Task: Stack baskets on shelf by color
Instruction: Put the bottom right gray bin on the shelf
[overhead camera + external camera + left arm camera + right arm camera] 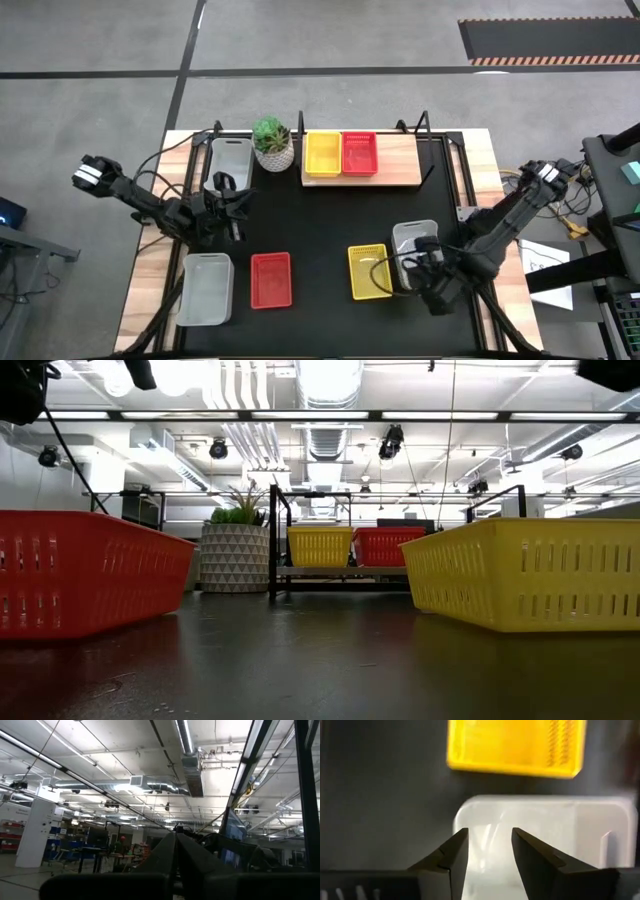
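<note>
Right gripper [487,847] above grey-white basket [545,840], jaws parted, straddling its near wall, likely lining up grasp. Yellow basket [515,745] just beyond. Shelf [395,165] far ahead holds yellow, red baskets.

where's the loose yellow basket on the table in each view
High view: yellow basket front right on the black table, beside the grey basket.
Low view: large at right.
Left wrist view: not in it.
Right wrist view: beyond the right end effector, past the grey basket, yellow basket.
Shared landmark: that grey basket.
</note>
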Available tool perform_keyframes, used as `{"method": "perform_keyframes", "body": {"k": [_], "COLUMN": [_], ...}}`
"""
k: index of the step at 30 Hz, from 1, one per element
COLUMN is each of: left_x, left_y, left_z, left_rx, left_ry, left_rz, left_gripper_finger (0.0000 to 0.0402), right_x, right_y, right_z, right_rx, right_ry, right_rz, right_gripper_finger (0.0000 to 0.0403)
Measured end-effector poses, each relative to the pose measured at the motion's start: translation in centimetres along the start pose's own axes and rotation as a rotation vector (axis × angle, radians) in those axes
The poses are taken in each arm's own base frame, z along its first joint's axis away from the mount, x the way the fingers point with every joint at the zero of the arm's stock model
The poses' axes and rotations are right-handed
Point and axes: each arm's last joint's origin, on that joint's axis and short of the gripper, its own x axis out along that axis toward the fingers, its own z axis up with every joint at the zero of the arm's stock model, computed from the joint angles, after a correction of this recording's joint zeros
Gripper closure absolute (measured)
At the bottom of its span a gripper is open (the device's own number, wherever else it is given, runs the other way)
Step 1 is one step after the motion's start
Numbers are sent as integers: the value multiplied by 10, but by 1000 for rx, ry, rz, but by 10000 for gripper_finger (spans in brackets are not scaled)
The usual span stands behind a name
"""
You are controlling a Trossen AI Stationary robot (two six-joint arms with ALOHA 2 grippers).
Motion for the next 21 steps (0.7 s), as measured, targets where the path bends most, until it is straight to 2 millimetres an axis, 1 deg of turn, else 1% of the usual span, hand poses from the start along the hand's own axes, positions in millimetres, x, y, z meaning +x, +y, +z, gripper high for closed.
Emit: {"method": "perform_keyframes", "body": {"k": [2,4,7,10,14,16,19,21], "left_x": [0,0,1,2,6,9,14,14], "left_y": [-1,-2,-2,-4,-8,-10,-13,-15], "left_z": [-1,-4,-7,-9,-13,-13,-11,-14], "left_rx": [-1,-3,-6,-3,7,3,-5,0], "left_ry": [3,13,18,24,36,30,19,27], "left_rz": [-2,-7,-5,-7,-11,-9,-7,-10], "left_gripper_finger": [400,400,400,400,400,400,400,400], "right_x": [1,6,15,21,25,25,21,17], "right_y": [-1,-1,3,4,4,6,7,9], "right_z": [-9,-19,-28,-35,-38,-37,-38,-34], "right_rx": [35,67,100,104,106,119,132,150], "right_ry": [28,49,70,127,154,168,218,206], "right_rz": [35,48,94,128,144,178,226,253], "right_gripper_finger": [267,272,281,288,294,297,298,298]}}
